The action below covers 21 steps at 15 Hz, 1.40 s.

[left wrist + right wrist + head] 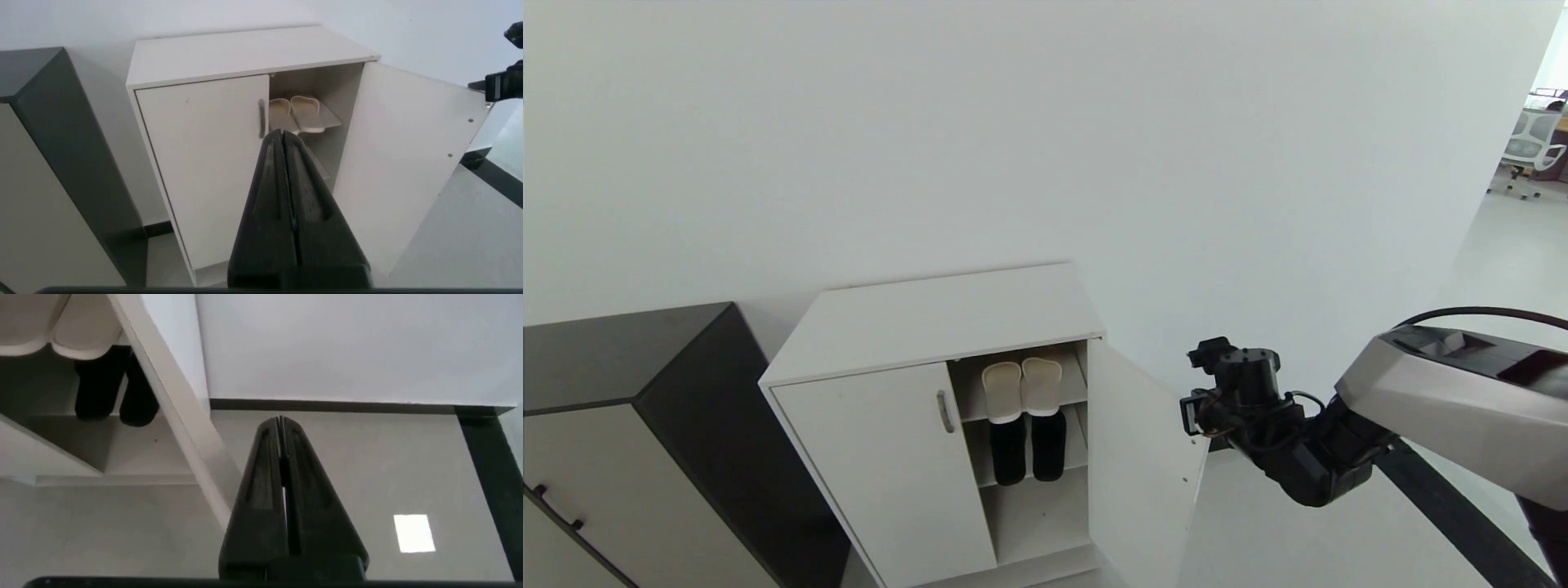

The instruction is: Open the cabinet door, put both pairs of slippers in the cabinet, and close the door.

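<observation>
Our right arm [1445,392] wore a smooth, angular silver-grey shell with a dark recessed panel on top, and a thin black cable [1486,311] arched above it. Toward the wrist it gave way to bulky matte-black rounded joints, with thin wires [1303,398] looping beside them. Our left jaws and right jaws looked alike: matte black, broad at the base, tapering to a narrow rounded tip split by a fine seam.

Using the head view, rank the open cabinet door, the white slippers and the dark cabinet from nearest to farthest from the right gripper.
Measured from the right gripper:
1. Open cabinet door: its free edge is just beside the gripper.
2. White slippers: on the upper shelf inside the cabinet.
3. Dark cabinet: far off on the robot's left.
</observation>
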Available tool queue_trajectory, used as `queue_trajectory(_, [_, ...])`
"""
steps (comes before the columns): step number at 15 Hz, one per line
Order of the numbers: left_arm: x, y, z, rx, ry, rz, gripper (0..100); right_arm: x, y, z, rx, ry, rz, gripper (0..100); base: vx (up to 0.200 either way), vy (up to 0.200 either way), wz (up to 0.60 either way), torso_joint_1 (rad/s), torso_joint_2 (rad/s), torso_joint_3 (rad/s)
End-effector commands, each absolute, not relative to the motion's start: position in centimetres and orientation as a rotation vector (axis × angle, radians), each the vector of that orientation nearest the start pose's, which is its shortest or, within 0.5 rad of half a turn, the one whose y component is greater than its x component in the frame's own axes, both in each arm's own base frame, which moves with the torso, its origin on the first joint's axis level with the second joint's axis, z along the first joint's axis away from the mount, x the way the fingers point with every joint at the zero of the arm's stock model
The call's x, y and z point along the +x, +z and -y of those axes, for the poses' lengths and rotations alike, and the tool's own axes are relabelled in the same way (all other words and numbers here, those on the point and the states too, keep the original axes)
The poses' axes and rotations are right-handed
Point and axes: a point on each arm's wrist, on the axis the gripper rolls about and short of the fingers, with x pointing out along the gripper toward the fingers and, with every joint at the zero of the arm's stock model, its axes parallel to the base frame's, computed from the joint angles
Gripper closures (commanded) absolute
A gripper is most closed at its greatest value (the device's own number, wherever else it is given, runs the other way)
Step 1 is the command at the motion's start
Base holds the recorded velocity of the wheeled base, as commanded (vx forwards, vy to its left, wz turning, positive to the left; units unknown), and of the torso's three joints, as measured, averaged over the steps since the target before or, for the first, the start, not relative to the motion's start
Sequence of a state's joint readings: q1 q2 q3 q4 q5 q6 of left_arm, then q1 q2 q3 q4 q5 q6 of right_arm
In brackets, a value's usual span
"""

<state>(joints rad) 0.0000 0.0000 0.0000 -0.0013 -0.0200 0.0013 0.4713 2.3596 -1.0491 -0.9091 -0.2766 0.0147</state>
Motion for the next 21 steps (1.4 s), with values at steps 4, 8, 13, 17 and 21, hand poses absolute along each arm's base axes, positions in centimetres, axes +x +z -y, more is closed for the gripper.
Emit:
queue_trajectory(4, [-2.3, 7.6, 0.0, 0.002, -0.020, 0.002, 100, 34.0, 3.4, -22.2, -0.151, 0.308, -0.366, 100, 0.000, 0.000, 0.00, 0.000, 0.00, 0.000])
queue_trajectory(8, [-2.3, 7.6, 0.0, 0.000, -0.018, 0.000, 100, 31.1, 3.9, -24.1, -0.160, 0.389, -0.349, 100, 0.000, 0.000, 0.00, 0.000, 0.00, 0.000])
queue_trajectory(13, [-2.3, 7.6, 0.0, 0.000, -0.018, 0.002, 100, 29.7, 4.9, -23.5, -0.145, 0.484, -0.334, 100, 0.000, 0.000, 0.00, 0.000, 0.00, 0.000])
queue_trajectory(17, [-2.3, 7.6, 0.0, -0.002, -0.018, 0.002, 100, 29.7, 4.8, -23.7, -0.158, 0.489, -0.326, 100, 0.000, 0.000, 0.30, 0.006, 0.00, -0.002])
queue_trajectory(21, [-2.3, 7.6, 0.0, -0.002, -0.018, 0.000, 100, 29.6, 4.7, -23.7, -0.160, 0.489, -0.330, 100, 0.000, 0.000, 0.60, 0.154, -0.32, -0.162])
